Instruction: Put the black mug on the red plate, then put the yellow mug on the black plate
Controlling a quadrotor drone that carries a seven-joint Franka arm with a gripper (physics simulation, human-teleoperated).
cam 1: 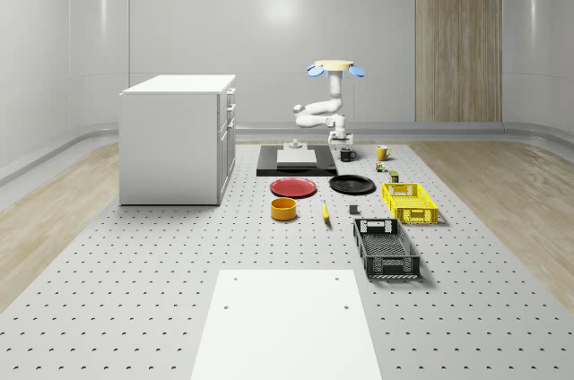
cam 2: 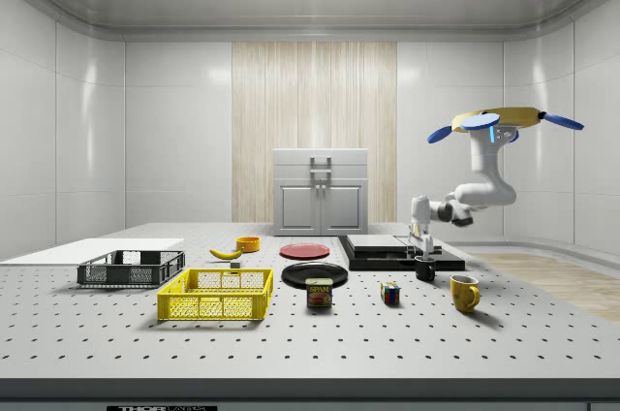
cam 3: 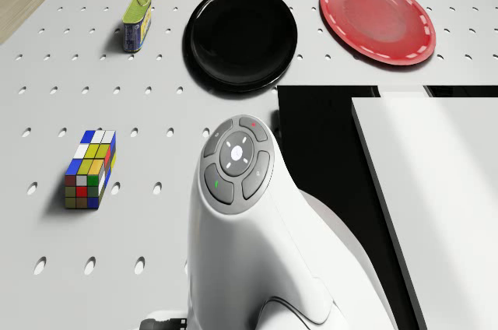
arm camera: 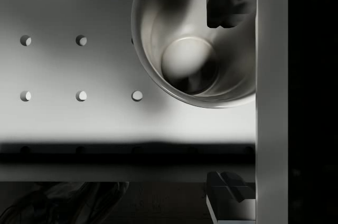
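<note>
Bright, even light from overhead casts soft shadows; the wrist view is dim, heavily shadowed.

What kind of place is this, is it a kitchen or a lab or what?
Most likely a simulated robotics test lab, not a kitchen. The floor is a perforated test bench like an optical breadboard, a drone carrying an arm hovers beside a black platform, and assorted test props such as a Rubik's cube lie around.

One camera looks down my table (cam 1: 134, 308) from its front end; another watches level from the side. Both share the red plate (cam 1: 293, 187) and my drone body (cam 2: 509, 118). My wrist camera stares closely into the black mug (arm camera: 195, 49).
</note>
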